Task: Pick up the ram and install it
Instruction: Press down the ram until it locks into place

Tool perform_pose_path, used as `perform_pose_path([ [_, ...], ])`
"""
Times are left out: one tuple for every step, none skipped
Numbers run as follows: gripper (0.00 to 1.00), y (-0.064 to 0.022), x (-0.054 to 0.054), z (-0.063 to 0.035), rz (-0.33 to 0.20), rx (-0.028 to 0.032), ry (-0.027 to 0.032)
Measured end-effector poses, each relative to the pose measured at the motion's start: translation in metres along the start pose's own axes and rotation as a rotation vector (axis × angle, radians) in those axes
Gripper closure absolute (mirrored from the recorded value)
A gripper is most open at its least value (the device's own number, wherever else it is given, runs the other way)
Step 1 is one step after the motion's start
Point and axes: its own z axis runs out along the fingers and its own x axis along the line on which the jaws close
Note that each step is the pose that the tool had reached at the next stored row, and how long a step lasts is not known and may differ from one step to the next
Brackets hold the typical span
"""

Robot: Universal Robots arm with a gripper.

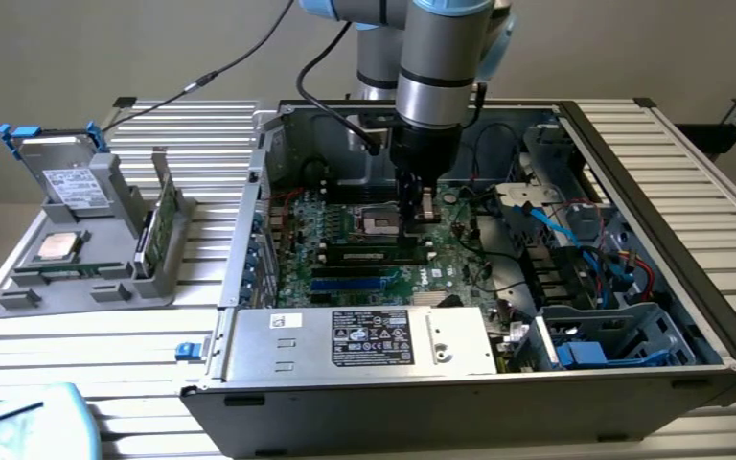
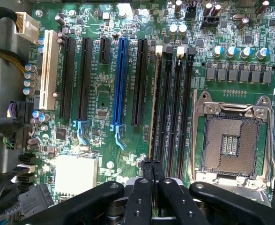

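End effector (image 2: pixel 151 165) shut, tips directly over upright ram (image 1: pixel 368 254) end.

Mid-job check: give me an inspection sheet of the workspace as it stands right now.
Surface: slatted metal table carrying an open computer case.
Job's things: one ram stick upright in the grey fixture; a dark labelled stick appears seated in a motherboard slot.
Clutter: processor chip and drive on the fixture.
Grippers: fingers shut, tips over the memory slots.
Cables: black cable trailing from the arm over the table; blue cable inside the case.
Surroundings: plain wall; pale blue object at the table's near corner.
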Motion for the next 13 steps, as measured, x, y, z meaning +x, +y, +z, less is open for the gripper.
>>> perform_pose_path([
  [0.90, 0.0003, 0.0000, 0.0001, 0.000, 0.0002, 0.0001],
  [0.90, 0.0004, -0.0001, 0.0003, 0.000, 0.0003, 0.0002],
  [0.90, 0.0005, -0.0001, 0.0006, 0.000, 0.0004, 0.0002],
  [0.90, 0.0005, -0.0001, 0.0010, 0.000, 0.0005, 0.0002],
  [0.90, 0.0005, -0.0002, 0.0014, 0.000, 0.0006, 0.0000],
  [0.90, 0.0006, -0.0003, 0.0017, 0.000, 0.0006, 0.0002],
  [0.90, 0.0006, -0.0003, 0.0019, 0.000, 0.0005, 0.0005],
  [0.90, 0.0006, -0.0003, 0.0020, 0.000, 0.0004, 0.0006],
  [0.90, 0.0005, -0.0003, 0.0021, 0.000, 0.0005, 0.0004],
  [0.90, 0.0005, -0.0004, 0.0022, 0.000, 0.0005, 0.0003],
  [0.90, 0.0005, -0.0004, 0.0023, 0.000, 0.0006, 0.0001],
  [0.90, 0.0005, -0.0004, 0.0023, 0.000, 0.0006, 0.0002],
  [0.90, 0.0005, -0.0004, 0.0024, 0.000, 0.0006, 0.0002],
])
